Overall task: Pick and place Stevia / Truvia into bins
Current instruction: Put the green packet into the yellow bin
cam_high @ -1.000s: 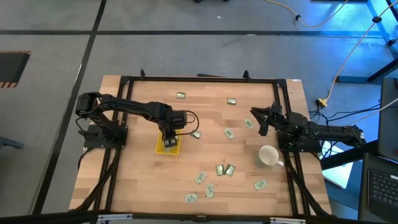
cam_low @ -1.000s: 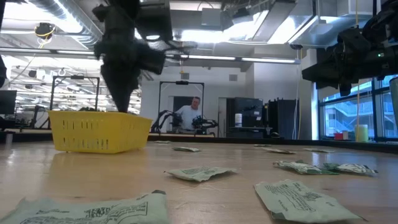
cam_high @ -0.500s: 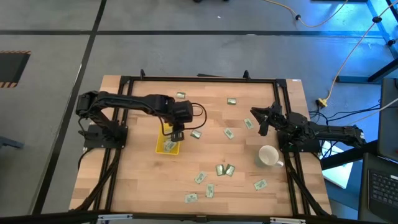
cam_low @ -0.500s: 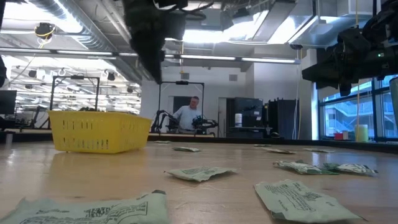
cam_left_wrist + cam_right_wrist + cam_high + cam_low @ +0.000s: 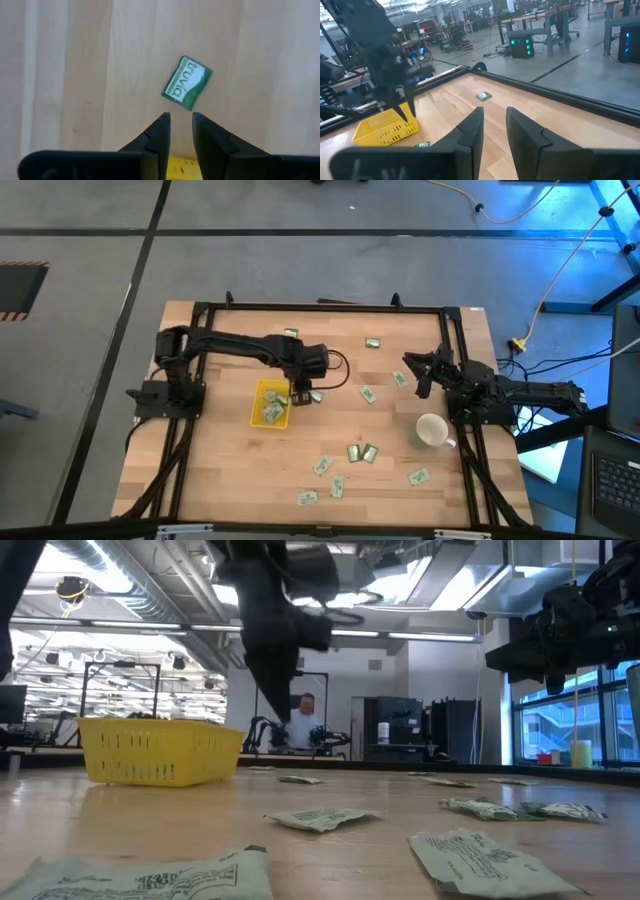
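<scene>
The yellow tray (image 5: 270,402) sits left of the table's middle with a few Truvia sachets (image 5: 268,413) lying in it. Several more pale green sachets lie flat over the wood, among them one (image 5: 316,395) just right of the tray. My left gripper (image 5: 298,396) hangs above the table between the tray's right rim and that sachet (image 5: 187,82). It points steeply down, fingers a little apart and empty (image 5: 181,122). My right gripper (image 5: 418,375) waits level at the table's right side, open and empty (image 5: 495,120).
A white mug (image 5: 432,430) stands at the right, near the right arm. Loose sachets lie near the front edge (image 5: 337,486) and toward the far edge (image 5: 290,333). A black frame runs round the table. In the low view a person (image 5: 300,720) shows far behind.
My left gripper has swung from above the yellow tray toward the table's right edge, past the tray's right rim, and now hangs beside the sachet lying there. Its wrist has rolled a little. The tray and the sachets on the table have stayed put.
</scene>
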